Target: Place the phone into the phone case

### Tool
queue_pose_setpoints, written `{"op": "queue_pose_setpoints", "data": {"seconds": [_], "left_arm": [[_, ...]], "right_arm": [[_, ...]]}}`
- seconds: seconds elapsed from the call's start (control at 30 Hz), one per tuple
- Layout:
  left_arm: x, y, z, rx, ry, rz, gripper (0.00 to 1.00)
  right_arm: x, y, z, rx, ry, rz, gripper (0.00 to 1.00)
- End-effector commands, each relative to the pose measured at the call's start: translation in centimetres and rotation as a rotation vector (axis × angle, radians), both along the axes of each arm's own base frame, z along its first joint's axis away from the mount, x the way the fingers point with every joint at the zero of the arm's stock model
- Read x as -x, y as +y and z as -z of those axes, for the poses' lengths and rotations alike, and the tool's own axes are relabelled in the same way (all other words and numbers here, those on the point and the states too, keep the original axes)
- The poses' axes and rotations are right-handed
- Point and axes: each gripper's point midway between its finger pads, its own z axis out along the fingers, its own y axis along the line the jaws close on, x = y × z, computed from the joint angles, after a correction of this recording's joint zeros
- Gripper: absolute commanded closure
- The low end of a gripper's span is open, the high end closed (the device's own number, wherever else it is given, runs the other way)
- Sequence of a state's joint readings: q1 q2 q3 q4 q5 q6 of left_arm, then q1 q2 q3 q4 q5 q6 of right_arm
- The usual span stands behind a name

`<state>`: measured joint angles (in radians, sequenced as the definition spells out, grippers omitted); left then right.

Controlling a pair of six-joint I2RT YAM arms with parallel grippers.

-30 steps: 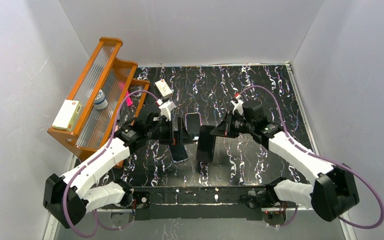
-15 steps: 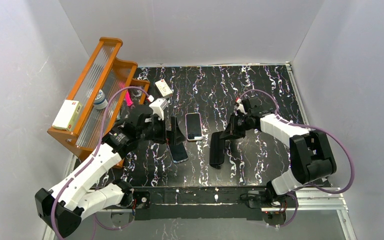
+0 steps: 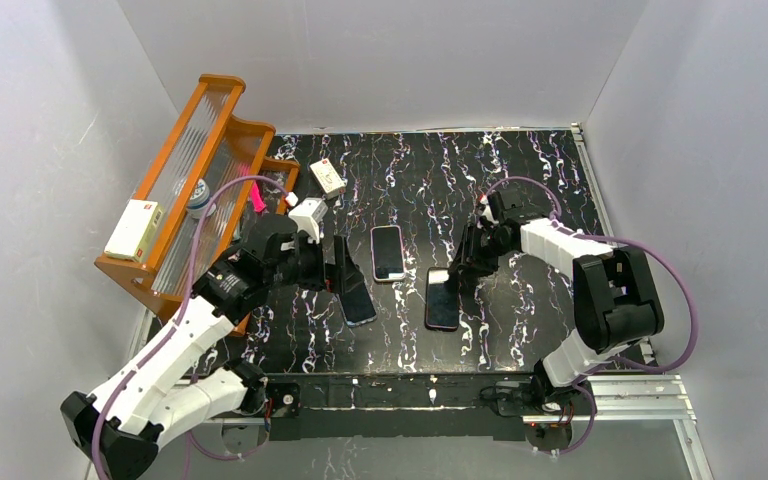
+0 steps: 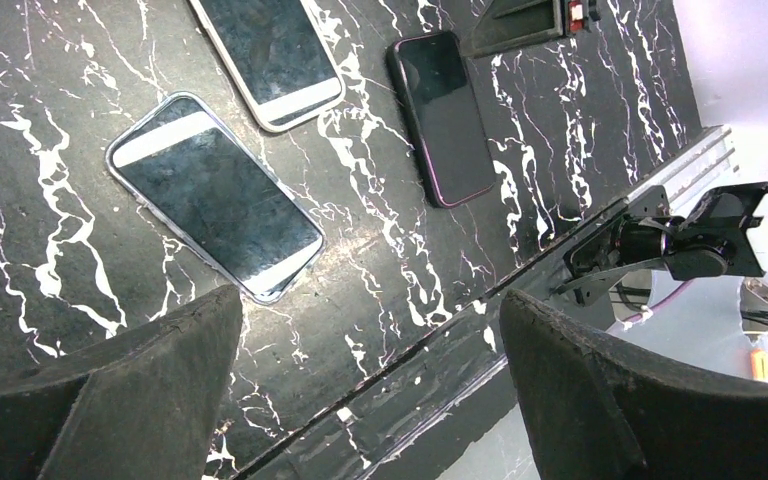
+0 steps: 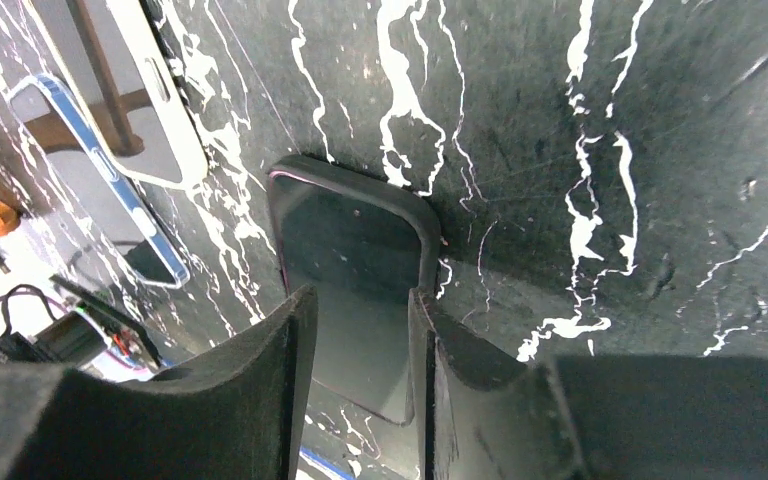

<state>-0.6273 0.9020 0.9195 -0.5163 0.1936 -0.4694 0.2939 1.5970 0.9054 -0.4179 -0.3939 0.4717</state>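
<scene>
A dark phone with a thin purple rim (image 3: 441, 299) lies flat on the black marble table; it also shows in the right wrist view (image 5: 355, 250) and the left wrist view (image 4: 443, 115). My right gripper (image 3: 458, 277) hovers over its far end, jaws a little apart with nothing between them (image 5: 360, 400). A phone in a clear case (image 3: 357, 300) lies left of it (image 4: 215, 195). A white-edged phone (image 3: 387, 252) lies behind both (image 4: 270, 50). My left gripper (image 3: 347, 266) is wide open and empty above the clear-cased phone (image 4: 370, 400).
An orange wooden rack (image 3: 190, 180) stands at the left with a white box (image 3: 132, 228) on it. A small white box (image 3: 327, 176) lies on the table at the back. The table's front rail (image 3: 390, 390) runs along the near edge.
My right gripper brought the dark phone down from standing on edge to lying flat and let it go. My left arm drew back a little to the left.
</scene>
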Motion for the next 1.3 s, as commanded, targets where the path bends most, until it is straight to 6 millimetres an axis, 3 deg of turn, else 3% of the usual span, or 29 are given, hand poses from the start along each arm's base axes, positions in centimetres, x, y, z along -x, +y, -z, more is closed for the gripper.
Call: {"op": "queue_pose_setpoints", "data": {"seconds": [0.0,0.07,0.23,0.47,0.67,0.83,1.0,1.13,1.2,1.27], "left_arm": [[-0.3,0.8,-1.8,-0.001,-0.054,-0.032,0.02],[-0.5,1.0,-1.9,-0.003,-0.064,-0.050,0.02],[-0.8,1.9,-1.8,-0.018,-0.083,-0.100,0.02],[-0.6,2.2,-2.0,-0.001,-0.089,-0.118,0.02],[-0.5,2.5,-2.4,0.002,-0.103,-0.129,0.02],[-0.5,2.7,-2.5,0.002,-0.109,-0.134,0.02],[-0.5,2.8,-2.6,-0.001,-0.113,-0.137,0.02],[-0.5,3.1,-2.6,-0.015,-0.115,-0.145,0.02],[-0.4,3.2,-2.7,-0.017,-0.115,-0.145,0.02],[-0.4,3.3,-2.8,-0.018,-0.119,-0.148,0.02]], "right_arm": [[-2.0,-0.5,-2.1,0.042,-0.059,0.035,0.55],[-2.2,-0.2,-2.7,0.023,-0.073,0.039,0.62],[-2.4,2.9,-3.9,-0.089,-0.115,-0.009,0.99],[-2.3,8.7,-4.2,-0.199,-0.164,-0.129,0.99],[-4.0,11.1,-5.3,-0.178,-0.213,-0.160,0.99],[-3.6,12.4,-3.6,-0.173,-0.182,-0.186,0.99],[-2.3,12.8,0.2,-0.156,-0.096,-0.189,0.99],[-1.0,10.8,4.7,-0.011,-0.030,-0.147,0.99],[-0.7,10.0,5.4,0.026,-0.023,-0.129,0.99],[-1.1,9.7,4.8,0.043,-0.044,-0.116,0.99]]}}
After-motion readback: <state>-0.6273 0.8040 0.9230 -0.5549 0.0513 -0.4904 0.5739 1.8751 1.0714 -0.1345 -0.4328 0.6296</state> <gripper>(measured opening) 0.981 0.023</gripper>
